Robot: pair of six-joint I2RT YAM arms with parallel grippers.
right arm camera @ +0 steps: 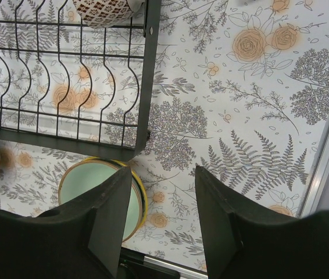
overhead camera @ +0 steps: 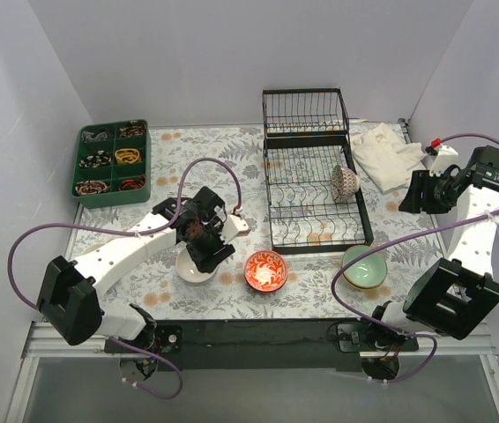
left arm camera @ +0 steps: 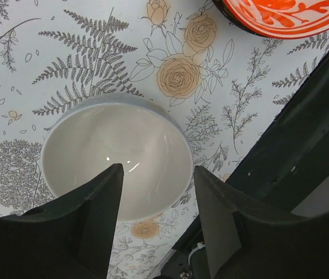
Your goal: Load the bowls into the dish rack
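Two sets of jaws, both parted with nothing in them: left gripper [left arm camera: 158, 168] hovers over the white bowl [left arm camera: 118, 145] on the table [left arm camera: 65, 35], right gripper [right arm camera: 163, 171] hangs beside the dish rack [right arm camera: 150, 75], which has one lattice bowl [overhead camera: 345, 181] in it; green bowl [right arm camera: 89, 181] sits nearby.

We see a table [overhead camera: 232, 150] covered edge to edge in a pale print of ferns and tan roses, with a black strip along its near edge. At its far left lies a green tray [overhead camera: 113, 200] with compartments. A black wire rack [overhead camera: 320, 246] stands right of centre, reaching back to the far edge. Just right of it, at the far right, a white cloth [overhead camera: 389, 154] lies crumpled. Near the front we find a white bowl [overhead camera: 195, 273], a red bowl [overhead camera: 265, 270] just right of it, and a green bowl [overhead camera: 364, 267] by the rack's near right corner, seemingly nested in a yellow-rimmed one.
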